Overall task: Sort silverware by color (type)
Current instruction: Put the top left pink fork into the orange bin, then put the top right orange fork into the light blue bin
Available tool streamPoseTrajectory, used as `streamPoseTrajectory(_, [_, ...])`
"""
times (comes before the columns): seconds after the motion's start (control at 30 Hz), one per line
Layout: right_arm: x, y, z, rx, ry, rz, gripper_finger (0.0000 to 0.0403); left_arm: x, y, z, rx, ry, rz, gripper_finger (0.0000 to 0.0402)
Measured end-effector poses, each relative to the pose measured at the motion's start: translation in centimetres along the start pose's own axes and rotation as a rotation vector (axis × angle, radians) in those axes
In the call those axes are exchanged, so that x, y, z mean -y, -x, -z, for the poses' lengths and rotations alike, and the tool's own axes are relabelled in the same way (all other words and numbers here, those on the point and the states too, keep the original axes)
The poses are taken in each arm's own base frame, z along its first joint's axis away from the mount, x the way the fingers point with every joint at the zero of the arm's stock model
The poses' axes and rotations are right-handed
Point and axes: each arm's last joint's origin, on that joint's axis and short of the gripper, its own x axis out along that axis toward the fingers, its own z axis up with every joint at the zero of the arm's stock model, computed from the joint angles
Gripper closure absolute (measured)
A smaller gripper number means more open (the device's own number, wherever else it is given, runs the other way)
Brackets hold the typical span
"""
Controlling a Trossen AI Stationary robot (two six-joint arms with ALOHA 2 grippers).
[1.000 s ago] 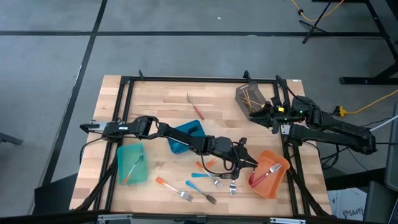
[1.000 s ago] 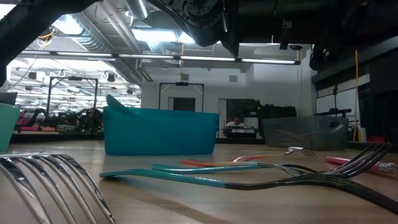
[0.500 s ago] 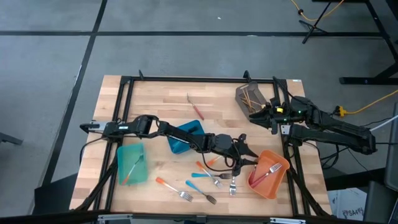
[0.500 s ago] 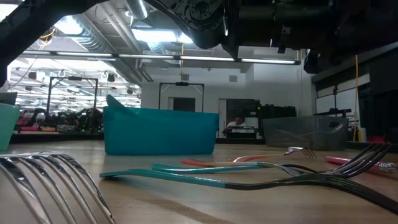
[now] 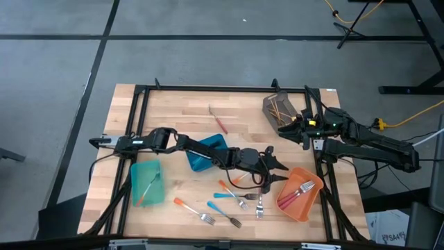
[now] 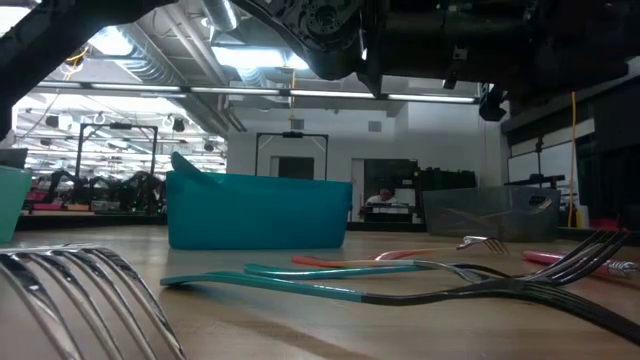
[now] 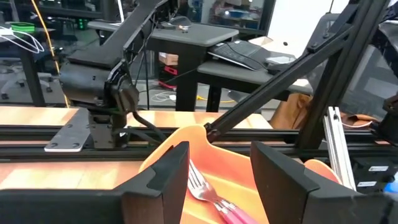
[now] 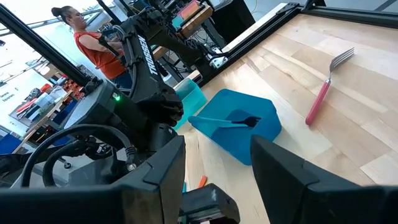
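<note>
My left gripper (image 5: 279, 167) (image 7: 217, 155) hangs open and level just left of the orange bin (image 5: 300, 193), holding nothing. Pink-handled forks (image 5: 296, 192) (image 7: 211, 196) lie inside that bin. Loose silverware lies on the table's near middle: orange- and blue-handled forks (image 5: 229, 191) and one more orange-handled fork (image 5: 187, 207). A pink-handled fork (image 5: 218, 119) (image 8: 326, 87) lies at the far middle. My right gripper (image 5: 286, 130) (image 8: 217, 155) waits open at the far right, beside the grey bin (image 5: 276, 107).
A blue bin (image 5: 208, 153) (image 8: 239, 124) holding a blue utensil sits under my left arm. A teal bin (image 5: 147, 182) with an orange-handled utensil stands at the near left. A black frame (image 5: 208, 88) runs round the table. A person (image 8: 93, 43) stands beyond the table.
My left gripper has opened partway at the orange bin's left rim and swung slightly toward the far edge. A second pink-handled fork now shows lying in the orange bin.
</note>
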Motion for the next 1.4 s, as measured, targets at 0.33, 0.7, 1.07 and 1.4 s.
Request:
streamPoseTrajectory(0.33, [0.0, 0.0, 0.0, 0.000, 0.000, 0.000, 0.0233, -1.7, 0.1, -0.3, -0.004, 0.003, -0.010, 0.0237])
streamPoseTrajectory(0.7, [0.0, 0.0, 0.0, 0.000, 0.000, -0.001, 0.0233, -4.2, 0.5, -0.6, -0.071, 0.016, -0.021, 0.0237])
streamPoseTrajectory(1.07, [0.0, 0.0, 0.0, 0.004, 0.028, -0.002, 0.0233, -6.5, 3.7, -5.3, -0.284, -0.088, -0.105, 0.0237])
streamPoseTrajectory(1.4, [0.0, 0.0, -0.1, 0.016, 0.056, 0.007, 0.0233, -7.3, 9.2, -10.3, -0.533, -0.136, -0.138, 0.0237])
